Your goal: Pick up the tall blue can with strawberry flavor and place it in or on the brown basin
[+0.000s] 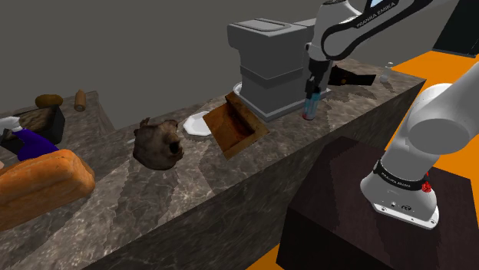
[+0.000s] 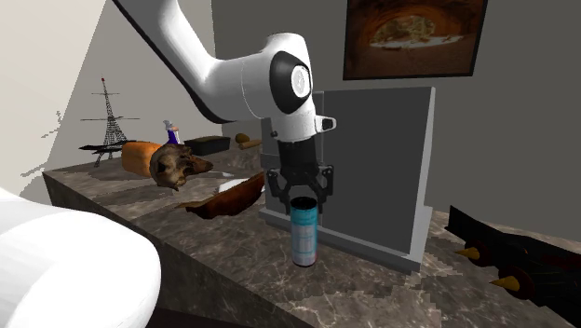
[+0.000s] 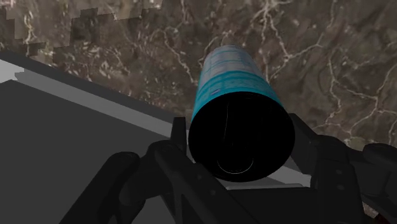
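Marbled dark tabletop (image 1: pixel 192 184), and me reaching straight down in front of the grey machine (image 1: pixel 269 65).
My arm (image 2: pixel 223 79) arches over from above, wrist vertical. My fingers (image 3: pixel 327 168) pinch the top of the tall can (image 2: pixel 304 233), which is upright, light blue with pale print and a black lid, near the brown basin (image 1: pixel 236 126).

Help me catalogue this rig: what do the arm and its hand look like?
The arm is white, with smooth rounded shells and dark joints. One link bears black FRANKA EMIKA lettering, and a black band with a small red mark rings its base. The hand is all black, with two fingers.
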{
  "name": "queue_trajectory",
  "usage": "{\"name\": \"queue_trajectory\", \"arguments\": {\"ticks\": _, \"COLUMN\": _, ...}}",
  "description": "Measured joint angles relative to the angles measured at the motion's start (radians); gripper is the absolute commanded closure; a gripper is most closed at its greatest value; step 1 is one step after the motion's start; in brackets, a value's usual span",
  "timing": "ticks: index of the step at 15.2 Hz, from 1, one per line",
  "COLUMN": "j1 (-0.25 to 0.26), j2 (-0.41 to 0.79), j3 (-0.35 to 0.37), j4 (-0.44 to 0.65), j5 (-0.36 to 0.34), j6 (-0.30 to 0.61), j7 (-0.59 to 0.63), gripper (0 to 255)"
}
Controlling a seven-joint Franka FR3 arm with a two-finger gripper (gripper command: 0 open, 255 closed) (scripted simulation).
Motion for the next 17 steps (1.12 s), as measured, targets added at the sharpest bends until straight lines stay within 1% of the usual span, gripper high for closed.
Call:
{"name": "queue_trajectory", "arguments": {"ticks": 7, "j1": 0.003, "j2": -0.059, "j3": 0.018, "j4": 0.053, "j5": 0.013, "j6": -0.112, "j7": -0.007, "gripper": 255}}
{"name": "queue_trajectory", "arguments": {"ticks": 17, "j1": 0.009, "j2": -0.113, "j3": 0.042, "j4": 0.151, "j5": 0.034, "j6": -0.263, "j7": -0.021, "gripper": 255}}
